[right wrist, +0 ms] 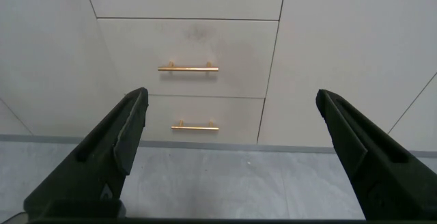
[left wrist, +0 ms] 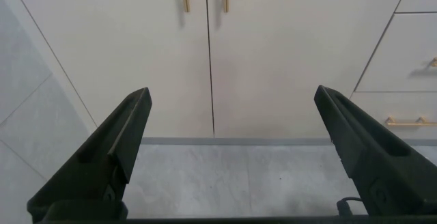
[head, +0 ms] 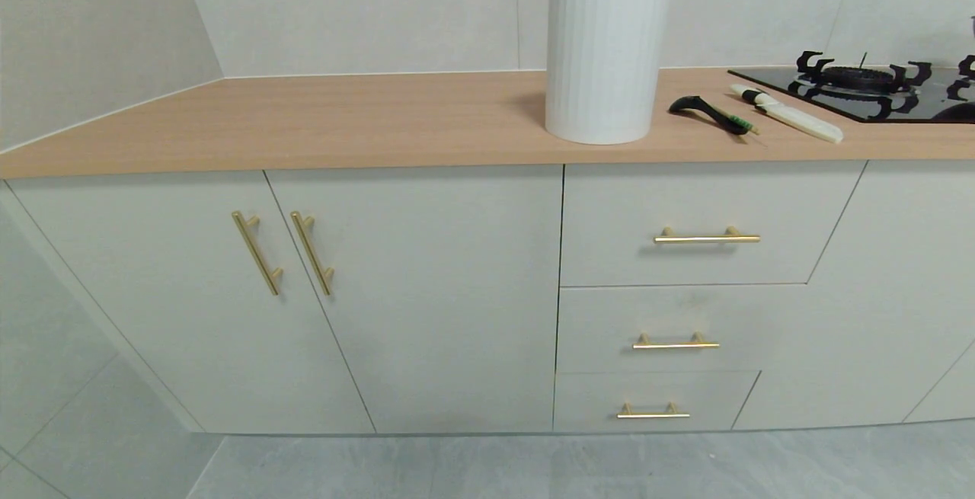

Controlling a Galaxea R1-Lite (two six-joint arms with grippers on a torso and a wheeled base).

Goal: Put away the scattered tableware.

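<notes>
A kitchen table point(head: 343, 118) of pale wood runs above grey cupboard doors point(head: 411, 293) and a stack of three drawers point(head: 685, 225) with brass bar handles. On the table stands a tall white ribbed holder point(head: 607, 49). Just beside it, toward the robot's right, lie a black-handled utensil point(head: 708, 114) and a white knife point(head: 788, 113), both flat, near the table's front edge and close to a black gas hob point(head: 861, 87).

The left pincer point(left wrist: 231, 95) hangs low before the cupboard doors, above the floor point(left wrist: 225, 176), its jaws spread wide and holding nothing. The right pincer point(right wrist: 231, 95) hangs low before the two lower drawers, also wide and empty.

Nothing appears put away yet. Likely risks: an arm rising from below could knock a drawer handle or the table's front edge. The knife and utensil lie flat and slim, so a grasp may slip and nudge them off the edge. A careless reach could also tip the tall holder.
</notes>
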